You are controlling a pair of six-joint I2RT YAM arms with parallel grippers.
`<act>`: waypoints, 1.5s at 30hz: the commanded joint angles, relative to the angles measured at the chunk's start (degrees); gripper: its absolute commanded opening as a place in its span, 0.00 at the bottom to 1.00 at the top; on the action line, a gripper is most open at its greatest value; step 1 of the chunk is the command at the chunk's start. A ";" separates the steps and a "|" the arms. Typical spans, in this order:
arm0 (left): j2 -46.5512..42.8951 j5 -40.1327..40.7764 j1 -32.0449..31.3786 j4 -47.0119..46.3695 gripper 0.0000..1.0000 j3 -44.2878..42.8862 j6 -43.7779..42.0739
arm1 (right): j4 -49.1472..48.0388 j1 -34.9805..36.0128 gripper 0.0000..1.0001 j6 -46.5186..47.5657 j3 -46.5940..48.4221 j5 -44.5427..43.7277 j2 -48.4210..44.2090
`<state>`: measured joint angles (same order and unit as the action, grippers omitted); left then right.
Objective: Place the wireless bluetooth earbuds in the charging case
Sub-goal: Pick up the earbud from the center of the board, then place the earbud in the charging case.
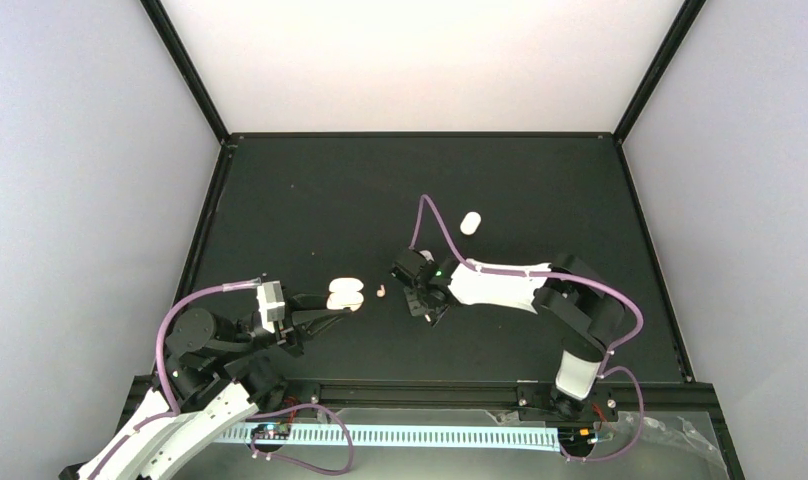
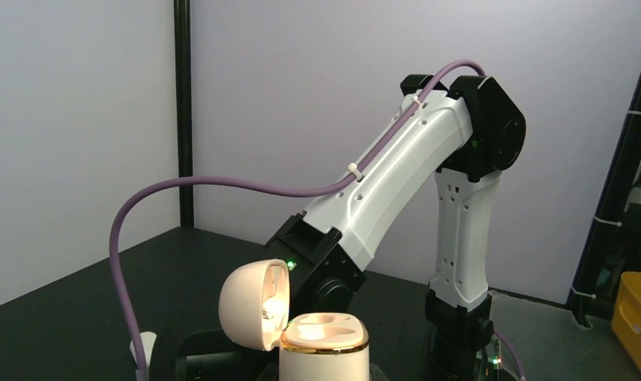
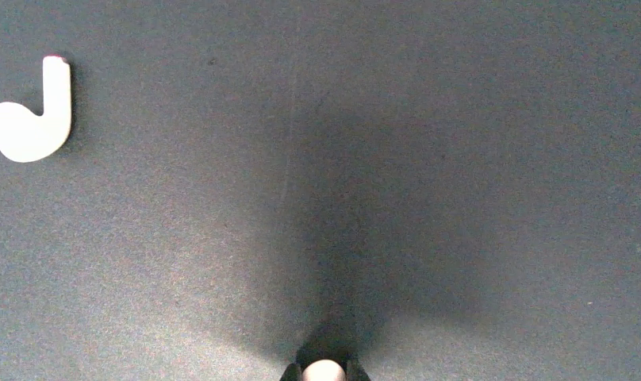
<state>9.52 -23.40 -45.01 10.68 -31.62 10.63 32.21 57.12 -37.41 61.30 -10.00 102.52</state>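
Pinched in the right hand (image 3: pixel 325 375), a tiny earbud (image 3: pixel 325 369) looks light and slippery, best gripped across its bulb; left hand (image 1: pixel 348 307) clamps the open charging case (image 2: pixel 324 340).

A matte black table top (image 1: pixel 320 200) sits inside a booth with plain pale grey side walls (image 1: pixel 80 150) and a brighter white back wall (image 1: pixel 420 60), with black frame posts (image 1: pixel 184 65) running up the corners. The light is soft and even. A pale perforated strip (image 1: pixel 410 436) runs along the near edge, and a yellow bin (image 2: pixel 636 317) stands in the dim space beyond the right side.
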 commanded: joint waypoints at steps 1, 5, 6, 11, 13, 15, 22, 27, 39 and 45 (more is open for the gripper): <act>0.52 -0.60 -0.07 -1.10 0.01 -0.29 -0.32 | -0.94 -0.67 0.05 -3.09 -3.47 -2.58 -1.35; 0.50 -0.43 -0.08 -1.00 0.02 -0.28 -0.26 | -1.45 -0.65 0.01 -4.00 -3.10 -3.40 -3.66; 0.50 -0.42 -0.07 -1.01 0.02 -0.29 -0.26 | -1.51 -0.69 0.01 -4.13 -2.87 -3.50 -4.05; 0.50 -0.33 -0.08 -0.88 0.02 -0.29 -0.18 | -1.36 -0.69 0.01 -4.56 -2.28 -3.94 -5.31; 0.50 -0.21 -0.08 -0.97 0.02 -0.21 -0.18 | -1.36 -0.69 0.01 -5.21 -2.38 -4.41 -6.13; 0.50 -0.22 -0.10 -0.88 0.02 -0.19 -0.09 | -1.81 -0.68 0.01 -5.95 -2.54 -5.00 -7.69; 0.45 0.90 -0.07 -2.50 0.02 -0.27 0.36 | -8.86 -0.70 0.01 -7.42 -3.05 -7.81 -19.51; 1.40 2.42 -0.07 -8.19 0.02 -0.35 1.64 | -19.44 -0.69 0.01 -1.27 -2.45 -10.48 -30.32; 15.89 5.49 -0.07 -28.04 0.02 -5.82 0.86 | -37.80 -0.67 0.01 18.17 -2.13 -9.36 -48.82; 25.92 2.02 -0.07 -36.84 0.02 -11.58 0.19 | -49.18 -0.61 0.01 25.54 -2.97 -2.63 -53.72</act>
<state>30.98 -19.16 -45.01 -15.90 -37.93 11.53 -5.98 56.75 -19.20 58.78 -16.84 51.03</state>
